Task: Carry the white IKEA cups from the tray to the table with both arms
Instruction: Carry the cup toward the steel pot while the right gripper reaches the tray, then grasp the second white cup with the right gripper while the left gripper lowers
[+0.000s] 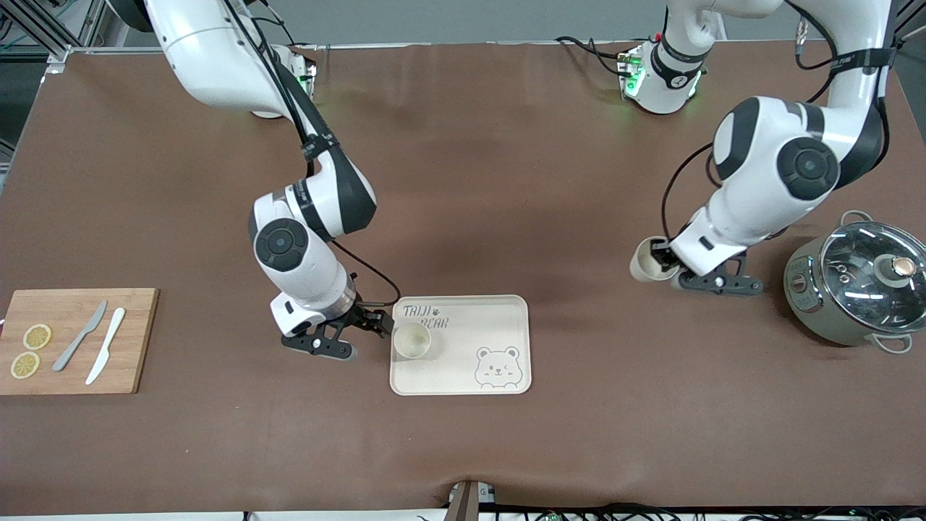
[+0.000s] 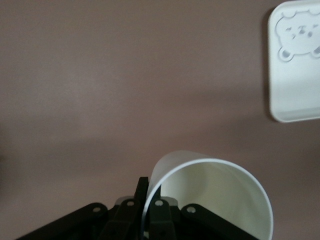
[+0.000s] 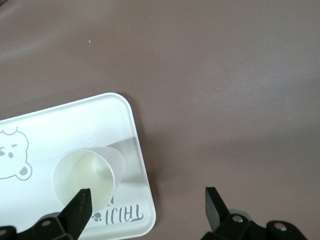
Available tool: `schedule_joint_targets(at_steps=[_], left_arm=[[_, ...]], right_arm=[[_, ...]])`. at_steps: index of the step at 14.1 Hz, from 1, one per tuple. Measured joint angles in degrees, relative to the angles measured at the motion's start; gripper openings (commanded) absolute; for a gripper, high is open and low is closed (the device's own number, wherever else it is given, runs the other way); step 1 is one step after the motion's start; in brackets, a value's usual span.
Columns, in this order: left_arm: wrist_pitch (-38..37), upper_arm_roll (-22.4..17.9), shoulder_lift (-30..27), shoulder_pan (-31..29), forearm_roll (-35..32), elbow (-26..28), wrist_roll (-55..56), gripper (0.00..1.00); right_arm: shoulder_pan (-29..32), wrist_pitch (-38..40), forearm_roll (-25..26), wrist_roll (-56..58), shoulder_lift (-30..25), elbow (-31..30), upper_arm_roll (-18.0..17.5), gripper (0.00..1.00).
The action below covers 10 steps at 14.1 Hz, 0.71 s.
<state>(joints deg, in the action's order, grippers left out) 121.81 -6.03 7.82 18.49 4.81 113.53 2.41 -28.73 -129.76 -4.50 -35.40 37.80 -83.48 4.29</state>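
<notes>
Left tool (image 1: 660, 262) gripping cup (image 1: 646, 262) (rim pinched), right tool (image 1: 376, 320) beside trayed cup (image 1: 412, 339)

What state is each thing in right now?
White tapered cup on tray: upright, released.
Second white cup: tilted, clamped at its rim.
Left gripper: shut on second cup, above bare table.
Right gripper: open, beside tray cup.
Grey-green pot: glass lid on.
</notes>
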Motion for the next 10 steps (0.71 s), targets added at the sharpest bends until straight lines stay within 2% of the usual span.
schedule_joint_targets(at_steps=[2, 5, 8, 10], left_arm=[[5.0, 0.1, -2.4, -2.5, 0.0, 6.6, -5.2, 0.00], [12.6, 0.1, -3.4, -6.0, 0.0, 13.7, -11.7, 0.00], [18.9, 0.2, -3.0, -9.0, 0.0, 18.6, -17.1, 0.00], [20.9, 0.3, -1.7, -10.7, 0.0, 19.8, -19.2, 0.00]], right_arm=[[-0.5, -1.4, 0.0, -0.2, 1.2, 0.0, 0.0, 1.00], [-1.4, -2.7, 0.0, -1.4, 2.1, 0.1, 0.0, 1.00], [-1.8, -3.6, 0.0, -1.8, 2.6, 0.1, 0.0, 1.00], [-1.8, -4.9, 0.0, -1.8, 3.3, 0.1, 0.0, 1.00]])
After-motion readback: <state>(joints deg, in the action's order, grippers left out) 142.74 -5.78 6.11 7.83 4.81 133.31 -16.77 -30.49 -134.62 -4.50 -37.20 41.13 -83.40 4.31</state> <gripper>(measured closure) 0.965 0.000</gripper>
